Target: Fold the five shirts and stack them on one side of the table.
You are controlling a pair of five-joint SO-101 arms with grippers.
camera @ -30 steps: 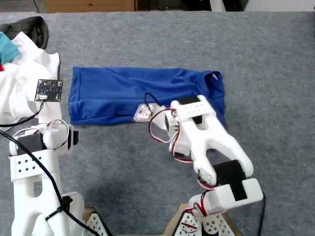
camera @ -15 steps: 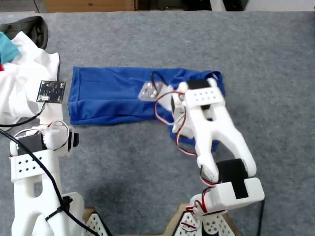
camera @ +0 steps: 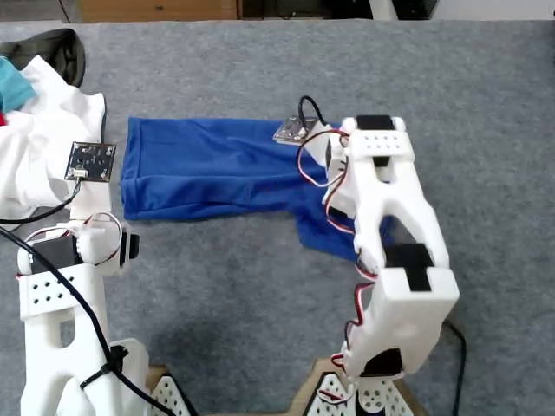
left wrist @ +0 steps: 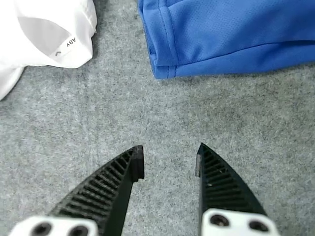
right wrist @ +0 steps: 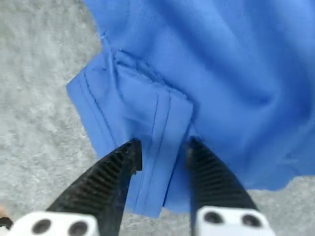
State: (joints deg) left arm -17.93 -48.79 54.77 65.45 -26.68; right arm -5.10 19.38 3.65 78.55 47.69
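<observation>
Table: I'm working over a grey, felt-like table (camera: pixel 486 130).
Blue shirt: the blue shirt (camera: pixel 208 169) lies as a long folded band across the middle of the table, running left to right. Its left end stops just short of the pile by the left edge.
Blue shirt, right end: here the band is less tidy. A loose flap (camera: pixel 323 234) sticks out toward the near edge, under my right arm (camera: pixel 386 199).
Right gripper: on the right wrist feed the right gripper (right wrist: pixel 161 145) sits directly over that flap with its jaws apart. A layered corner with stitched hems lies in the gap between the tips. I cannot tell whether the tips touch the cloth.
Left gripper: the left gripper (left wrist: pixel 169 152) is partly open over bare grey surface and holds nothing. It is near the blue shirt's left end and apart from it.
Left arm: the left arm (camera: pixel 65 277) stands at the near-left corner of the table.
White shirt: a crumpled white shirt (camera: pixel 43 143) lies along the left edge, just beside the blue one without touching it.
Rest of the pile: a teal shirt (camera: pixel 12 87) and a dark garment (camera: pixel 62 48) are bunched with the white one at the far-left corner, unfolded.
</observation>
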